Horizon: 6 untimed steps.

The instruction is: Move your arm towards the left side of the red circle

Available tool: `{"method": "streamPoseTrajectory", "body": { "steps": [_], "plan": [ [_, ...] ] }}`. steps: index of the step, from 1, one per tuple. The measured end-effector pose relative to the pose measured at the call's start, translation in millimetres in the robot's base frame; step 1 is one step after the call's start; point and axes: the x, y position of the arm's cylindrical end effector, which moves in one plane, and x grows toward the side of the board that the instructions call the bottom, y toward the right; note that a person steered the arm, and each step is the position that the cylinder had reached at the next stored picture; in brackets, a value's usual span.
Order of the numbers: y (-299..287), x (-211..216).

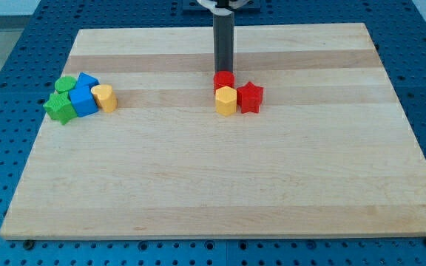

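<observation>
Two clusters of blocks sit on the wooden counter (pixel 220 185). Near the view's top centre, the red circle (pixel 224 80) lies touching a yellow hexagon (pixel 226 100) just below it, with a red star (pixel 250 97) beside them on the view's right. Well apart, toward the view's left, a green circle (pixel 66 84), a green star (pixel 60 108), two blue blocks (pixel 85 96) and a yellow rounded block (pixel 104 97) are bunched together.

No jaws exist on this end effector: it is a plain dark rod (pixel 223 43), so it is neither clenched nor grasping anything. My tip (pixel 223 70) comes down right behind the red circle, at its far edge, seemingly touching it or nearly so; the block hides the exact contact.

Judging by this, the tip stands above the circle in the view, not at its left. Reaching the left side likely calls for skirting toward the view's left without nudging the circle into the hexagon.

No containers are visible.
</observation>
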Motion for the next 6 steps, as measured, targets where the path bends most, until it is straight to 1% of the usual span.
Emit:
{"method": "streamPoseTrajectory", "body": {
  "steps": [2, 3, 4, 5, 6],
  "plan": [
    [-0.3, -0.1],
    [-18.2, -27.4],
    [-82.8, -31.9],
    [-128.5, -2.6],
    [-137.9, 55.1]
  ]
}}
